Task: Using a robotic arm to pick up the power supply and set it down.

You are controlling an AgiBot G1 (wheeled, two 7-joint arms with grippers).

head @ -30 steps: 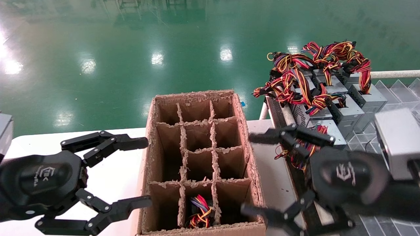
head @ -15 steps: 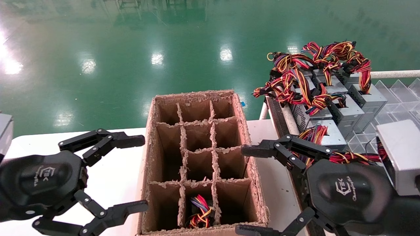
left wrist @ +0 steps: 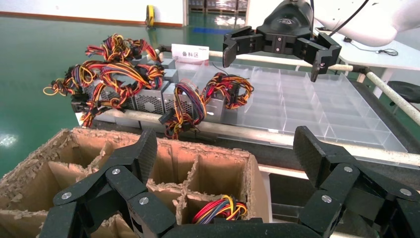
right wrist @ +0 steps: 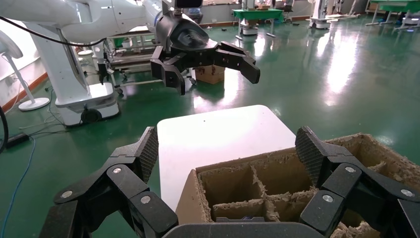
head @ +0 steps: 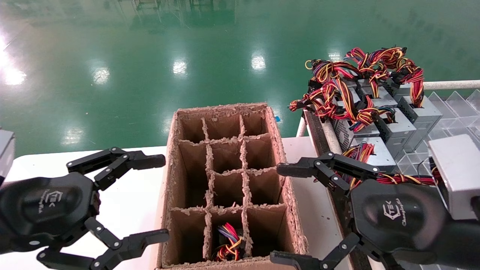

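Several grey power supplies with red, yellow and black wire bundles stand grouped at the back right; the nearest power supply (head: 379, 156) sits just beyond my right gripper (head: 279, 213). That gripper is open and empty, hovering by the right wall of the cardboard box (head: 173, 150). My left gripper (head: 160, 198) is open and empty over the white table, at the box's left wall. From the left wrist view I look past the open left gripper (left wrist: 225, 148) to the power supply (left wrist: 216, 106) and the right gripper (left wrist: 271, 63) farther off. The right wrist view shows the open right gripper (right wrist: 228, 148) over the cardboard box (right wrist: 194, 191).
The box is split into cells; another unit with blue and purple wires (head: 228, 240) fills the front middle cell. A clear compartment tray (head: 455, 103) holds the group, edged by a white rail (head: 450, 85). The white table (head: 127, 195) ends at a green floor.
My right gripper has shifted slightly at the box's right side, then almost stopped. The left gripper has barely shifted.
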